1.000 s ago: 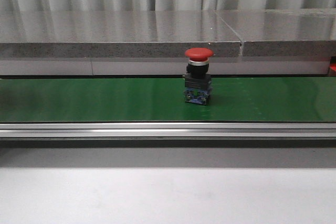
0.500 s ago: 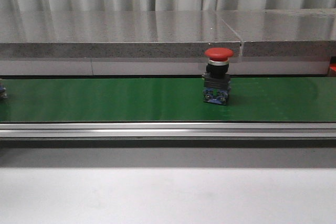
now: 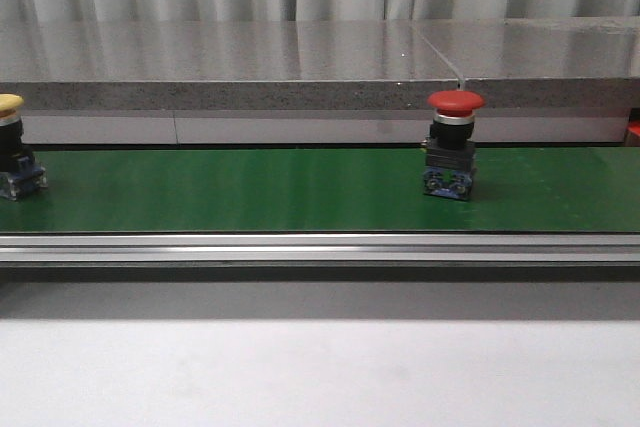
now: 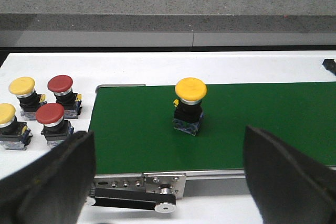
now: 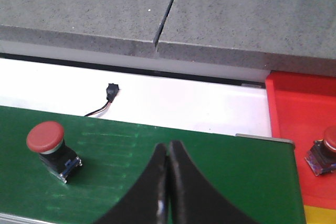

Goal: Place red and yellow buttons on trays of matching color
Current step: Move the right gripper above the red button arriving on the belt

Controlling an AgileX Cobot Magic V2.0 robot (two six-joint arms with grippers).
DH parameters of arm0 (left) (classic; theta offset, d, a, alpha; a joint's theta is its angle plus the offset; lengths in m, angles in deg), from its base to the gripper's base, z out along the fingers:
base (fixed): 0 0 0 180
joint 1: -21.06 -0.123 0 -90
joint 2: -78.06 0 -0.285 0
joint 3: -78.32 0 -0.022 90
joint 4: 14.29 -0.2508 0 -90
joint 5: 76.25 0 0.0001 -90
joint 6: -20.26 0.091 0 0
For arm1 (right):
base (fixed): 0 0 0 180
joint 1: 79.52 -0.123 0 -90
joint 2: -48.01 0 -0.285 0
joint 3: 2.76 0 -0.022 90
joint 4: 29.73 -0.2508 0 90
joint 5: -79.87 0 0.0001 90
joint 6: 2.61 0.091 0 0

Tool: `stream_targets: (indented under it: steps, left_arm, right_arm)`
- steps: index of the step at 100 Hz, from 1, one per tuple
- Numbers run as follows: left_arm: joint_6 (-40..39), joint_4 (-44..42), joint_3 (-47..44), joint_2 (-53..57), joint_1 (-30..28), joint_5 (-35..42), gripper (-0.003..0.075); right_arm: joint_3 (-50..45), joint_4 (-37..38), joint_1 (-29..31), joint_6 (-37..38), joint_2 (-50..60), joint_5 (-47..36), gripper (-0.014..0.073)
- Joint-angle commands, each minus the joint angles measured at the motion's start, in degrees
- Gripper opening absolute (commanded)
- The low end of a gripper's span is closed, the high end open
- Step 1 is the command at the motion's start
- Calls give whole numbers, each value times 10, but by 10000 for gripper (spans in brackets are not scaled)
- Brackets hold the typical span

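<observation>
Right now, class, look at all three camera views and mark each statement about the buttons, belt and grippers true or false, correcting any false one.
1. A red button stands upright on the green belt. True.
2. The right gripper is wide open. False: its fingers are pressed together, holding nothing.
3. A yellow button stands on the belt between the left gripper fingers' spread. True: that gripper is open.
4. The red tray is empty. False: a red button already sits on it.
5. Four spare buttons wait on the white table beside the belt's end. True.
6. The yellow button lies tipped over. False: it stands upright.
</observation>
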Motion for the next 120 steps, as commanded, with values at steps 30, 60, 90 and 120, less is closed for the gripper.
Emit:
stream_targets:
  steps: [30, 60, 90, 120]
  left_arm:
    - [1, 9, -34, 93, 5, 36, -18]
    - [1, 9, -34, 93, 5, 36, -19]
    - [1, 9, -34, 93, 5, 36, -19]
    - [1, 9, -34, 93, 5, 36, -19]
  right_arm:
    - [15, -10, 0, -5, 5, -42, -66]
    - [15, -10, 0, -4, 5, -37, -66]
    - [15, -10, 0, -4, 5, 4, 161]
    - [15, -10, 0, -4, 3, 15, 636]
